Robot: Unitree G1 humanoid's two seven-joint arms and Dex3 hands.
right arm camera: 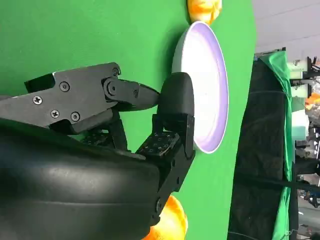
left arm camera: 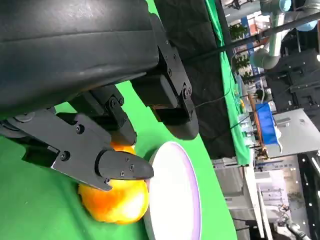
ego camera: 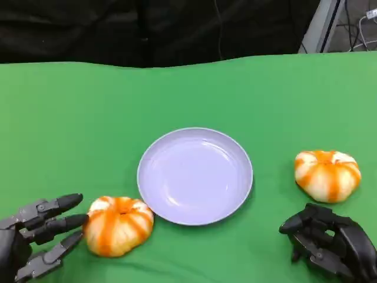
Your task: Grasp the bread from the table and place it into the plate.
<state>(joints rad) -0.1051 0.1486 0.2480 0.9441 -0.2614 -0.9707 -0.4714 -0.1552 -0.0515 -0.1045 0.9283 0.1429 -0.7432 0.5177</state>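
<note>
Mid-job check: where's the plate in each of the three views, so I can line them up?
Head view: plate sits centre, empty, between two breads.
Left wrist view: plate seen edge-on, beside the left bread, beyond the left hand.
Right wrist view: plate beyond the right hand.
Shared landmark: green tablecloth.

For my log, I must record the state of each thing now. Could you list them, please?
Left bread: on the cloth, beside the plate, not held.
Right bread: on the cloth, untouched.
Plate: upright, nothing in it.
Left hand: fingers apart, tips at the left bread.
Right hand: fingers curled, holding nothing.
</note>
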